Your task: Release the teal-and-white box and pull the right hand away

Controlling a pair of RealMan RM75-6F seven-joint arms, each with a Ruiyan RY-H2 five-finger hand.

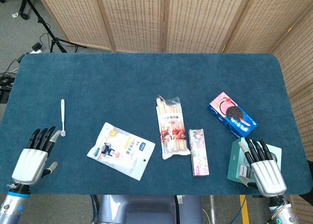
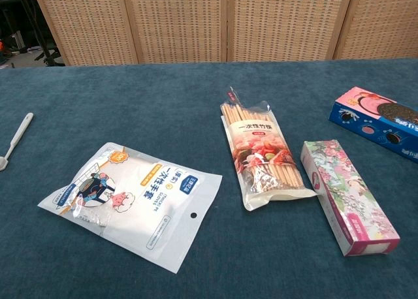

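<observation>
The teal-and-white box lies flat at the table's front right corner, seen only in the head view. My right hand is over its right part, fingers straight and spread, thumb out toward the box's left side; no finger is curled around the box. Most of the box's right half is hidden under the hand. My left hand is at the front left edge, fingers stretched out and holding nothing. Neither hand shows in the chest view.
A white pouch, a chopsticks pack and a pink floral box lie mid-table. A blue cookie box sits just behind the right hand. A white spoon lies by the left hand's fingertips.
</observation>
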